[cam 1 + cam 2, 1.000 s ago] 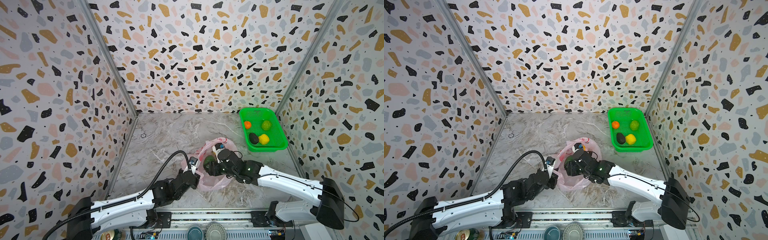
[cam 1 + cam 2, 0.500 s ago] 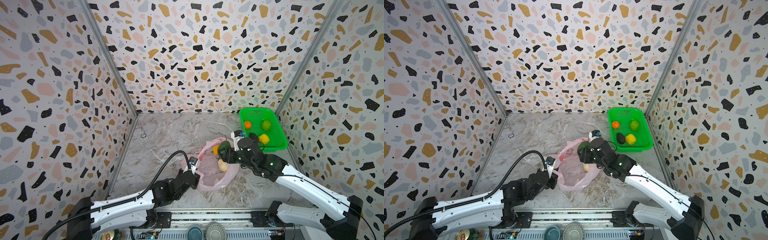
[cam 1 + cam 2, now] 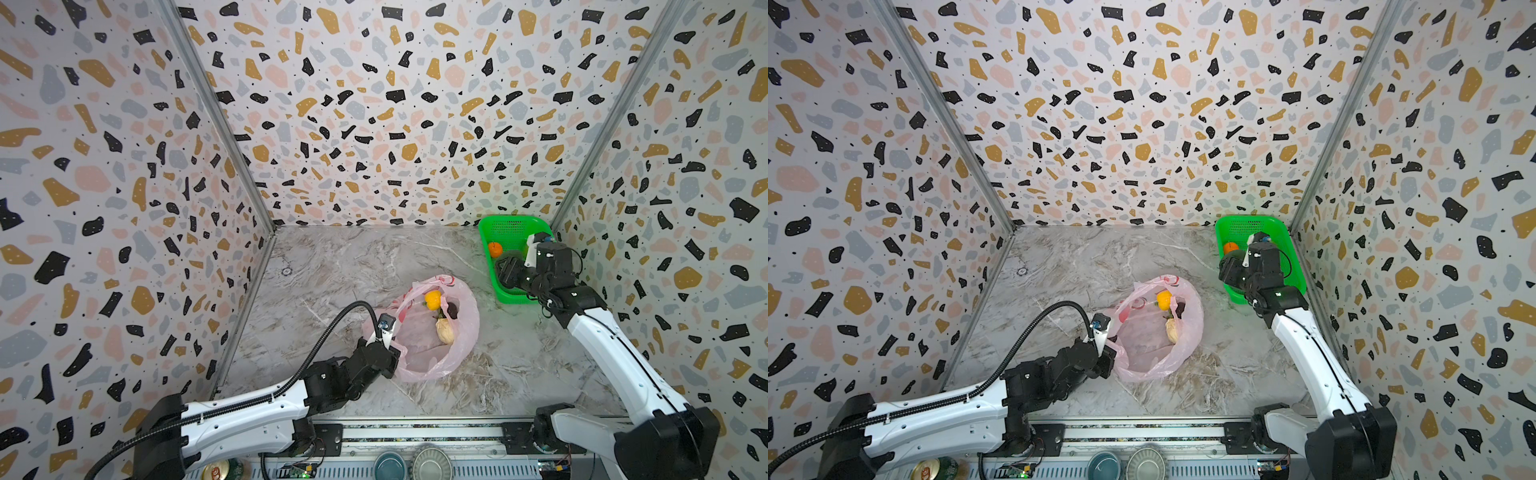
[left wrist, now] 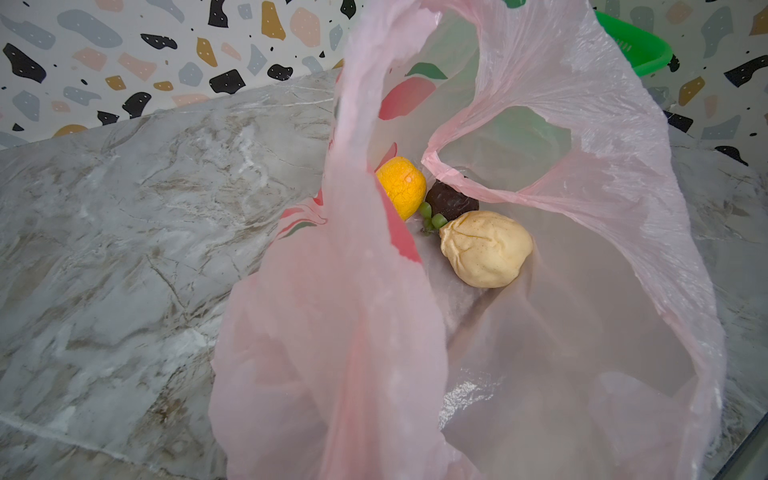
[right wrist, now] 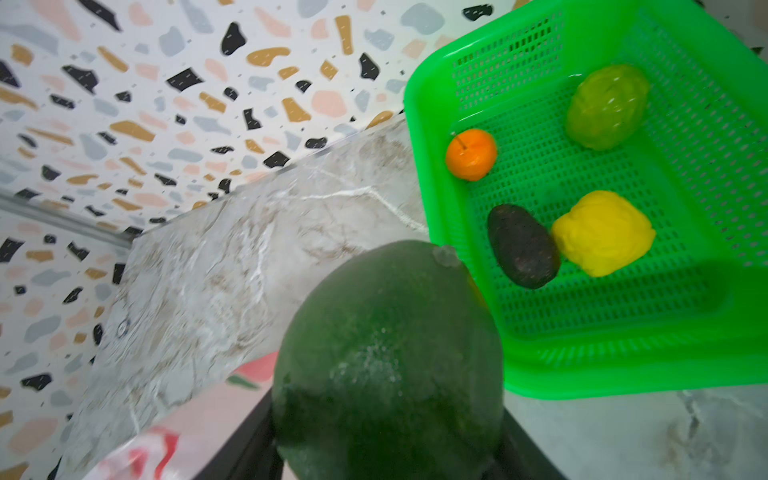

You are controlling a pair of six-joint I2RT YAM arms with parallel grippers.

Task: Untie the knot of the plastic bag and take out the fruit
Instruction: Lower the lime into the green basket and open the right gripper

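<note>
The pink plastic bag (image 3: 432,357) lies mid-table with its mouth open; no knot shows. Inside it lie three fruit: a yellow-orange one (image 4: 401,191), a blackish one (image 4: 451,199) and a pale cream one (image 4: 486,248). My left gripper (image 3: 385,332) is shut on the bag's near-left rim, and the film hides its fingers in the left wrist view. My right gripper (image 3: 508,266) is shut on a dark green fruit (image 5: 390,357), held above the left rim of the green basket (image 5: 623,370).
The basket (image 3: 511,226) stands in the back right corner against the wall. It holds an orange (image 5: 471,154), a yellow-green (image 5: 606,106), a blackish (image 5: 523,245) and a yellow fruit (image 5: 602,232). A can (image 3: 216,471) and bowls (image 3: 388,465) sit by the front rail.
My right gripper has lifted the dark green fruit out of the bag and carried it back and to the right, to the basket. The left gripper has kept its hold on the bag.
</note>
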